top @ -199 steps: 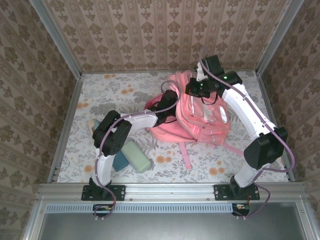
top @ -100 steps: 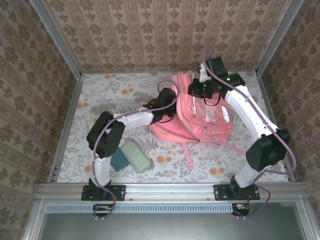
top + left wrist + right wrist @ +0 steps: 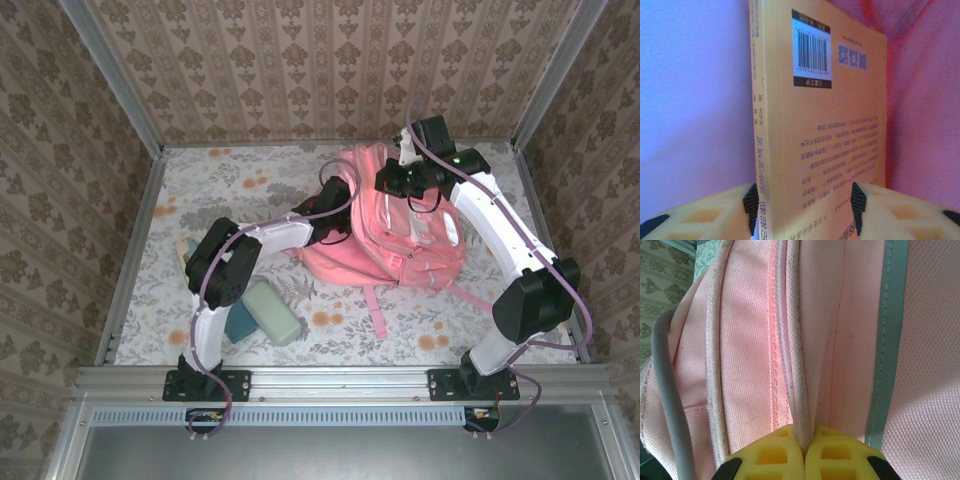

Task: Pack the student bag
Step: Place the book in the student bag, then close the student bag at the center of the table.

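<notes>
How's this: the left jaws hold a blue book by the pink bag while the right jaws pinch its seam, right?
The book in the left jaws is orange, not blue, as the left wrist view shows. The right jaws pinch a seam of the pink bag.

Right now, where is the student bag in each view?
Top external: student bag centre-right on the table.
Left wrist: its pink fabric right of the yellow book.
Right wrist: its seamed pink fabric above the fingers.
Shared landmark: right gripper, shut on the bag's piping.
</notes>
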Action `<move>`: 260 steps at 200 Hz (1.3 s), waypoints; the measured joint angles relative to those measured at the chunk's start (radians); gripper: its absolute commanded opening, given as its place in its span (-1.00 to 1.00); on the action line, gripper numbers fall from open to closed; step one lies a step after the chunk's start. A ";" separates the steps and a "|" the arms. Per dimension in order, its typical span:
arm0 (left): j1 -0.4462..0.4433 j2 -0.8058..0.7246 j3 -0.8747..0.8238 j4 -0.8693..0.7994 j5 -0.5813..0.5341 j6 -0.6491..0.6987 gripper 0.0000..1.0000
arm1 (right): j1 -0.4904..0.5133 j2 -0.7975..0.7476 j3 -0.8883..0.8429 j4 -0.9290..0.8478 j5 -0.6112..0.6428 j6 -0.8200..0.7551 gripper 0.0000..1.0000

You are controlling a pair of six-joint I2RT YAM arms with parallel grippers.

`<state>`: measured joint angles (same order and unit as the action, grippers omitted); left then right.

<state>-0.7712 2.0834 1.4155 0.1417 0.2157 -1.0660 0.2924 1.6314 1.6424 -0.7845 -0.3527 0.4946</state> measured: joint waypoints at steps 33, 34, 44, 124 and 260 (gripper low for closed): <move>-0.010 0.040 0.032 0.023 0.023 -0.009 -0.10 | 0.000 0.000 -0.001 0.000 0.000 0.000 -1.00; -0.010 0.041 0.032 0.024 0.023 -0.010 -0.10 | 0.000 0.000 -0.001 0.000 0.000 0.000 -1.00; -0.013 0.049 0.038 0.041 0.029 -0.012 -0.10 | 0.000 0.000 -0.002 0.000 0.000 0.000 -1.00; -0.014 0.026 -0.007 0.081 0.047 -0.023 0.43 | -0.007 -0.018 -0.051 0.026 -0.005 -0.023 -1.00; 0.184 -0.621 -0.278 -0.325 -0.034 0.171 0.51 | 0.062 0.024 -0.080 -0.082 0.264 -0.342 -0.73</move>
<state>-0.5869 1.4624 1.1374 -0.1833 0.1818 -0.8955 0.3546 1.6554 1.5623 -0.8665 -0.0887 0.1528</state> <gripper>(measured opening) 0.753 0.091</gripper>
